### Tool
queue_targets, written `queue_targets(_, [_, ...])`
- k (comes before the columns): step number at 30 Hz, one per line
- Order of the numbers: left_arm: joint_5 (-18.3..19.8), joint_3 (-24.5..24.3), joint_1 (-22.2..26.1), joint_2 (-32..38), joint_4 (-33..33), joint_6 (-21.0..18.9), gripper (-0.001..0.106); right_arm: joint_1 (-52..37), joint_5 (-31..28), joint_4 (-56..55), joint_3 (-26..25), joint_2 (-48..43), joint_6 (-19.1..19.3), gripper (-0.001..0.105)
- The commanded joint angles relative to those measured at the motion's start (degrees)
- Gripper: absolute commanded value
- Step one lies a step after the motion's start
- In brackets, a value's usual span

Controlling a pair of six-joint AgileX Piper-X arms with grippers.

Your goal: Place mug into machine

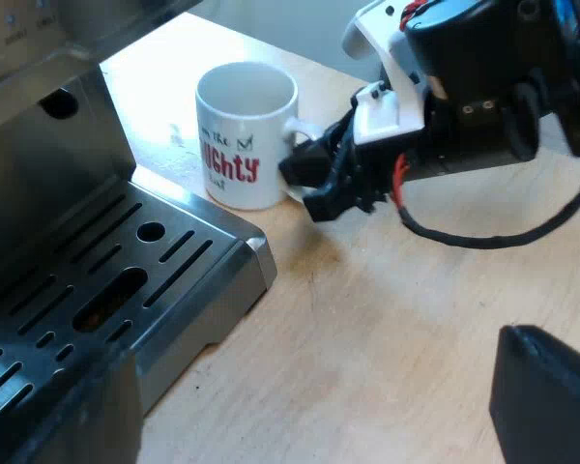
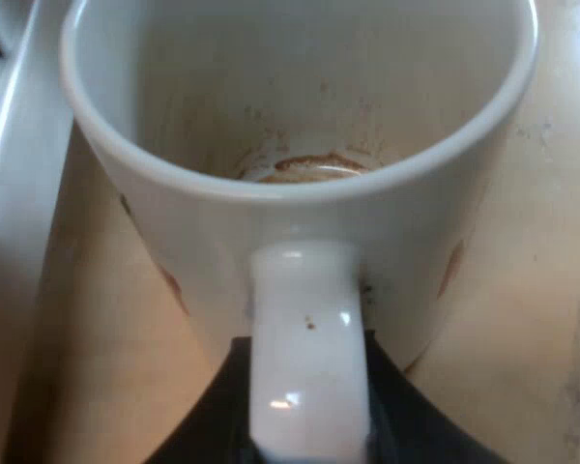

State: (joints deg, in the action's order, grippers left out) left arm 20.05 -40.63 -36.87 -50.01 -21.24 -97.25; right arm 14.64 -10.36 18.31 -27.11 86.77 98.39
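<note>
Right jaws clasping mug (image 2: 290,145) handle (image 2: 307,358), tips cut off

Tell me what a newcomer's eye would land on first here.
A white ceramic mug with red lettering stands on the pale wooden table, beside the espresso machine's slotted steel drip tray. The right gripper clasps its handle, and a brown coffee ring stains its bottom.

We see bright light bleaching the table (image 1: 159,72) beyond the mug (image 1: 244,135) — the machine (image 1: 58,184) lies in shadow, its tray (image 1: 174,280) edge glinting; white glare spots dot the mug's handle (image 2: 304,358).
</note>
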Motion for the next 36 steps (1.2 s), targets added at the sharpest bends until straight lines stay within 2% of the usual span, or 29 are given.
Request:
queue_targets(1, [-0.1, -0.5, -0.3, 0.2, 0.9, -0.9, 0.077, 1.3, -0.1, -5.7, -0.4, -4.7, 3.1, 0.0])
queue_targets(4, [-0.1, -0.5, -0.3, 1.7, 0.5, -0.9, 0.077, 2.8, -0.1, -11.9, -0.4, -10.8, 4.7, 0.0])
queue_targets(15, [-2.8, -0.5, -0.3, 13.2, -5.9, -0.9, 0.077, 3.6, 0.8, -30.7, -0.4, -32.8, 4.7, 0.0])
queue_targets(22, [-3.8, -0.5, -0.3, 20.3, -11.0, -4.5, 0.077, 6.8, 0.7, -42.4, -0.7, -45.4, 5.8, 0.0])
queue_targets(32, [-5.9, -0.5, -0.3, 29.4, -21.1, -5.9, 0.077, 17.0, -1.4, -53.5, -3.0, -54.1, 3.1, 0.0])
queue_targets(36, [-9.3, -0.5, -0.3, 34.3, -27.6, -6.3, 0.077, 22.3, -3.0, -56.7, -5.7, -54.6, 3.0, 0.0])
